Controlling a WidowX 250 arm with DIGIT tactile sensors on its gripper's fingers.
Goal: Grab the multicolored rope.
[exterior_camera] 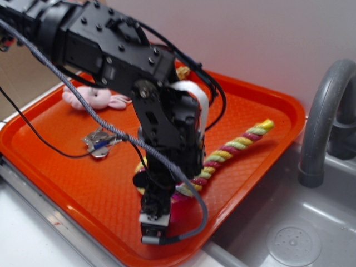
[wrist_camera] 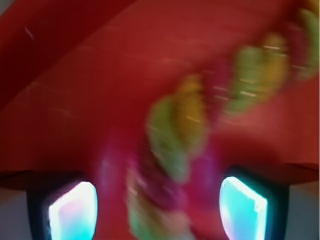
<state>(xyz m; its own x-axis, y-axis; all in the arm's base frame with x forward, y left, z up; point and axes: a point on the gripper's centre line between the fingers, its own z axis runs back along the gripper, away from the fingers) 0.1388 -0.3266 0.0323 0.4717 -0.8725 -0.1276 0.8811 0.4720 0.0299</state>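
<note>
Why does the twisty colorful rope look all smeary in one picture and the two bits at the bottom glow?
Wrist view: the yellow, green and pink twisted rope is heavily blurred, and the gripper's fingertips glare bright cyan-white. Exterior view: much sharper, so the rope's strands show clearly on the orange plastic tray.

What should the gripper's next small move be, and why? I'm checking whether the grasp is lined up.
Probably close the gripper now. In the wrist view the multicolored rope runs between the two fingertips, which stand apart on either side of it over the orange tray. That view is blurred, so contact is unclear.
</note>
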